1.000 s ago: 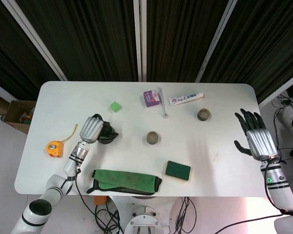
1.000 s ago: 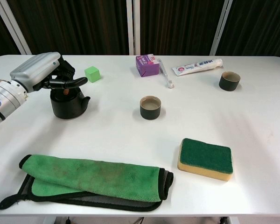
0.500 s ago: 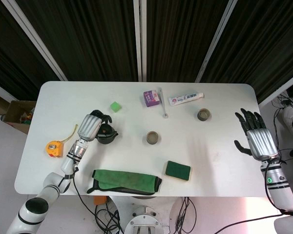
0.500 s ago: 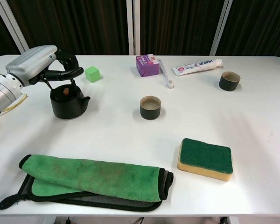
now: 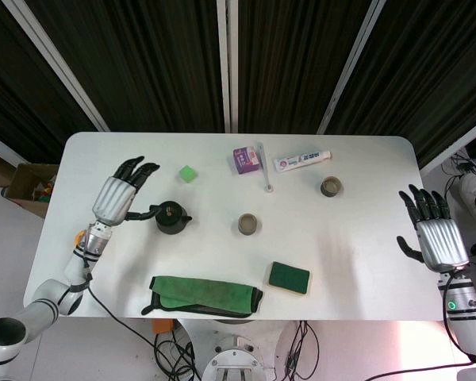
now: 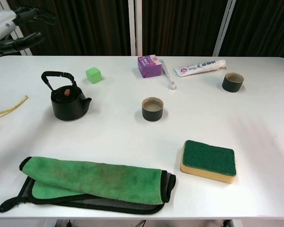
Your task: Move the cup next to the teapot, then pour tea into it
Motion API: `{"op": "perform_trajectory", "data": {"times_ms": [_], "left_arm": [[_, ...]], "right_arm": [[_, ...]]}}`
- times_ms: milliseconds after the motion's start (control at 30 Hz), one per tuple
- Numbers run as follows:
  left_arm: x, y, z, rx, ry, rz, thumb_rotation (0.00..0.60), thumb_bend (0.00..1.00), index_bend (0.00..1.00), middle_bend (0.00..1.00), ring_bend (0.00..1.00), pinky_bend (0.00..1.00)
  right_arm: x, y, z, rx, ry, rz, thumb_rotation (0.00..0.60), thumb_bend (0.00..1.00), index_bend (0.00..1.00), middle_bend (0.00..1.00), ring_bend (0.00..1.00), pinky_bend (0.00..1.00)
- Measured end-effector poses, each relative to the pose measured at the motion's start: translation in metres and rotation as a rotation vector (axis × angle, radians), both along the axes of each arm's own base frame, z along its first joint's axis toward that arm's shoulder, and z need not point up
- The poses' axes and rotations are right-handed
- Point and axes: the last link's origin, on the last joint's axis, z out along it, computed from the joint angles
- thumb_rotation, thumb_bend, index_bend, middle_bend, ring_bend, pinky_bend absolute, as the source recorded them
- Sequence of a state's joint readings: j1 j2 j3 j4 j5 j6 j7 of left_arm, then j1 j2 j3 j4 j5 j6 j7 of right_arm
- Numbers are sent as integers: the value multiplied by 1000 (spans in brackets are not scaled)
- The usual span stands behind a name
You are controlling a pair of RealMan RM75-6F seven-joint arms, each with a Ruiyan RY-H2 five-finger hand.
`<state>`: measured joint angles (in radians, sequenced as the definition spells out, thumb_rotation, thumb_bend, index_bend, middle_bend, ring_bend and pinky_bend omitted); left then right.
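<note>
Holding nothing, my left hand (image 5: 119,196) hovered above the left part of the bench (image 5: 365,262), its fingers (image 5: 135,167) spread apart, just left of the teapot (image 5: 171,218) and not touching it. The teapot stood upright on the left half of the bench, its handle raised. A cup (image 5: 248,225) sat near the middle of the bench, well apart from the teapot, and a second cup (image 5: 331,186) stood toward the right far corner. My right hand (image 5: 434,238) hung over the right edge of the bench, its fingers (image 5: 419,202) spread and empty. A green cloth (image 5: 202,294) lay folded along the near edge, with a sponge (image 5: 289,277) to its right. A green cube (image 5: 188,173), a purple box (image 5: 246,159) and a toothpaste tube (image 5: 301,161) lay toward the far edge.
</note>
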<state>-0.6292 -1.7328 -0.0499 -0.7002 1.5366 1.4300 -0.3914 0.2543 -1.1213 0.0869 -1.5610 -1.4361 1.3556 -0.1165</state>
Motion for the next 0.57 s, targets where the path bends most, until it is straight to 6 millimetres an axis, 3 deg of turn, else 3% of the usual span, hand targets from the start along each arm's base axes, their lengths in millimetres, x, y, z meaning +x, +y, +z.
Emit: {"op": "perform_trajectory", "data": {"times_ms": [100, 333, 433, 567], "left_arm": [[-10, -25, 26, 1, 34, 37, 0, 123, 131, 159, 81, 149], [-46, -126, 100, 64, 229, 248, 0, 123, 87, 139, 81, 150], [-62, -161, 114, 90, 281, 339, 0, 123, 88, 137, 81, 149], [-79, -187, 116, 103, 289, 401, 0, 122, 86, 135, 81, 149]], "right_arm": [[-17, 19, 8, -40, 57, -58, 600, 250, 0, 0, 0, 0], [-61, 58, 20, -108, 124, -251, 600, 264, 0, 0, 0, 0], [-70, 68, 25, -125, 120, -286, 600, 273, 0, 0, 0, 0], [-75, 75, 30, -138, 106, -298, 600, 276, 0, 0, 0, 0]]}}
